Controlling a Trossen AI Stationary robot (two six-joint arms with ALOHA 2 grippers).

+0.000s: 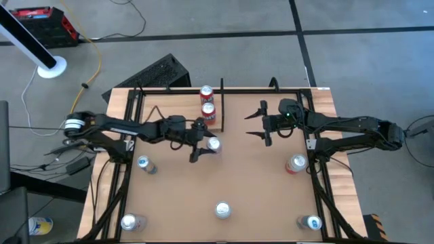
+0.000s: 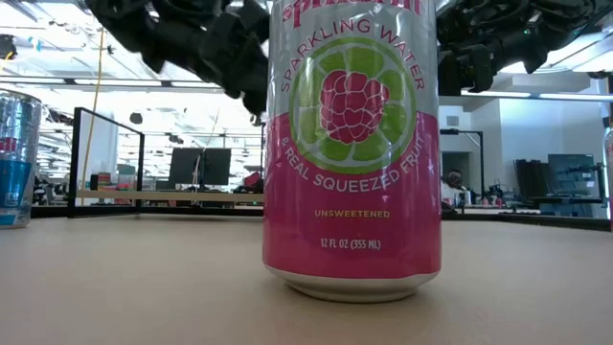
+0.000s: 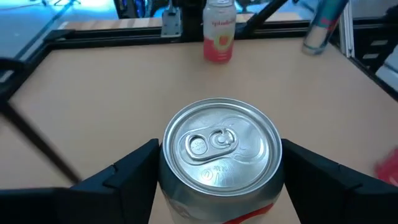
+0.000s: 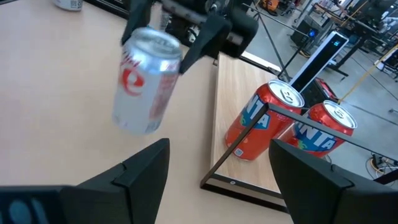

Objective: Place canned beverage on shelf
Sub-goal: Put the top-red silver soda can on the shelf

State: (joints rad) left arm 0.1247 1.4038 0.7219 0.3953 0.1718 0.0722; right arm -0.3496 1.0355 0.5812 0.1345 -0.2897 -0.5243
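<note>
A silver canned beverage (image 3: 217,149) with a red mark on its side (image 4: 146,81) sits in my left gripper (image 3: 217,186), a little left of the table's middle (image 1: 207,144). The shelf (image 4: 235,93) is a pale wood board with thin black rails, lying on the table just beyond that can toward the far edge. Two red cans (image 4: 261,127) (image 4: 326,127) stand on it (image 1: 207,100). My right gripper (image 4: 217,180) hovers open right of the middle (image 1: 261,123), nothing between its fingers. My left gripper pinches the silver can's side wall between its two fingers (image 3: 134,171) (image 3: 311,177), just below the rim (image 3: 163,163). The fingers come about level from the table's left. The can is lifted clear of the table and leans a little in the right wrist view.
Loose cans stand around the table: a pink sparkling-water can (image 2: 351,144) near the front middle (image 1: 222,210), others at the left (image 1: 144,164), front left (image 1: 130,222), right (image 1: 296,163) and front right (image 1: 312,222). Black frame rails (image 1: 122,176) run along the table's sides.
</note>
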